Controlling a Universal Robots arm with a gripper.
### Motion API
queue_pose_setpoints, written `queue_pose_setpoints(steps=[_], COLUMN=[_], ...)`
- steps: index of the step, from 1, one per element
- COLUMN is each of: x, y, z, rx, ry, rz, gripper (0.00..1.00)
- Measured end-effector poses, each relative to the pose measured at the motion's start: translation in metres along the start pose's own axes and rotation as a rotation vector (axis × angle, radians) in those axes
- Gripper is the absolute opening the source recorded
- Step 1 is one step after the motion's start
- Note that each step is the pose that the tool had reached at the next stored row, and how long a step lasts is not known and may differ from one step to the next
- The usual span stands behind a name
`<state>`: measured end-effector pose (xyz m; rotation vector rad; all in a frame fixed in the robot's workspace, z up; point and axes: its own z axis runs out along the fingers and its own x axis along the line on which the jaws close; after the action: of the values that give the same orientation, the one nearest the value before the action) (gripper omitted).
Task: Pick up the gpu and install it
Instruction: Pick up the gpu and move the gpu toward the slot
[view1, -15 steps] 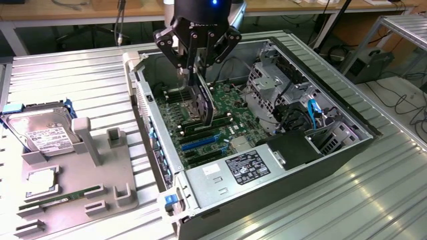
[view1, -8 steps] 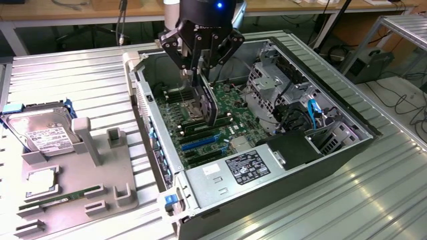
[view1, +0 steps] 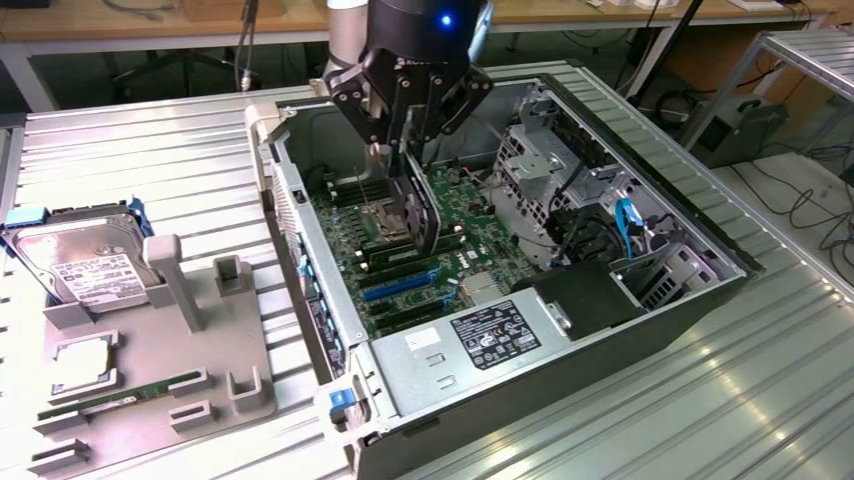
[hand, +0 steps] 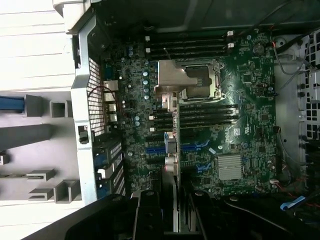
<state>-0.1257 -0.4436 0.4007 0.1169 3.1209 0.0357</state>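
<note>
Arm: arm (view1: 350, 25) upright over the open case (view1: 650, 160), wrist pointed straight down.
Gripper: gripper (view1: 411, 140) with fingers clamped on the gpu's upper edge.
Gpu: gpu (view1: 430, 212) hangs on edge below the fingertips; contact with the board cannot be told.
Motherboard: motherboard (view1: 478, 222) directly beneath the fingers; blue slots (view1: 400, 286) near the card's lower end.
Hard drive: hard drive (view1: 87, 265) well apart from the fingers, outside the case.
</note>
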Motion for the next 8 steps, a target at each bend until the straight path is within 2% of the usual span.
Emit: queue_pose_setpoints(steps=[8], x=[-0.0088], y=[0.0025], z=[0.0044], rx=[0.0044], ry=[0.0016], rz=[0.0], gripper=[0.27])
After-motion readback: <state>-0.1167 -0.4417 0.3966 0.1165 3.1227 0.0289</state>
